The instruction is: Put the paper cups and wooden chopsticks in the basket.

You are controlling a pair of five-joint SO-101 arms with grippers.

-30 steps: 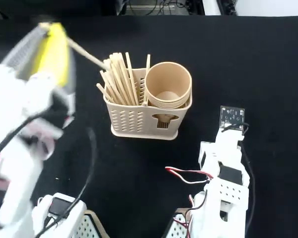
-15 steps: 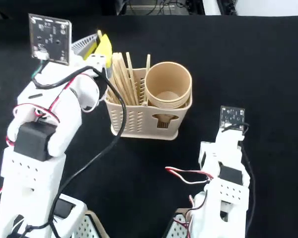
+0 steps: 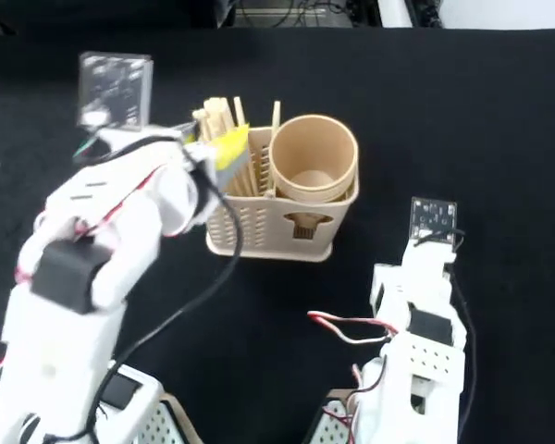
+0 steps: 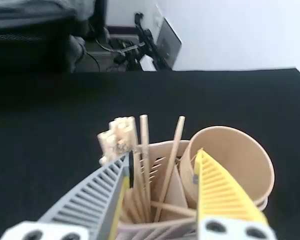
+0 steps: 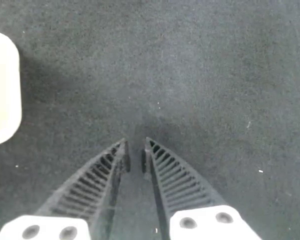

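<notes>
Loading looks finished: wooden chopsticks [image 3: 224,116] and stacked paper cups [image 3: 313,171] stand in the basket [image 3: 259,227] toward the table's [image 3: 499,111] far edge, so the left gripper [image 4: 162,157], spread empty over the chopsticks, should lift clear; right gripper [image 5: 135,150] nearly closed, empty.

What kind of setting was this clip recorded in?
Probably a lab or office workbench: a black-clothed table, the small white left arm and right arm on it, and cables by a white wall behind.

One basket [image 3: 268,227]. In it, one stack of paper cups [image 3: 313,159], number unclear, and wooden chopsticks [image 3: 220,113], too crowded to count.
</notes>
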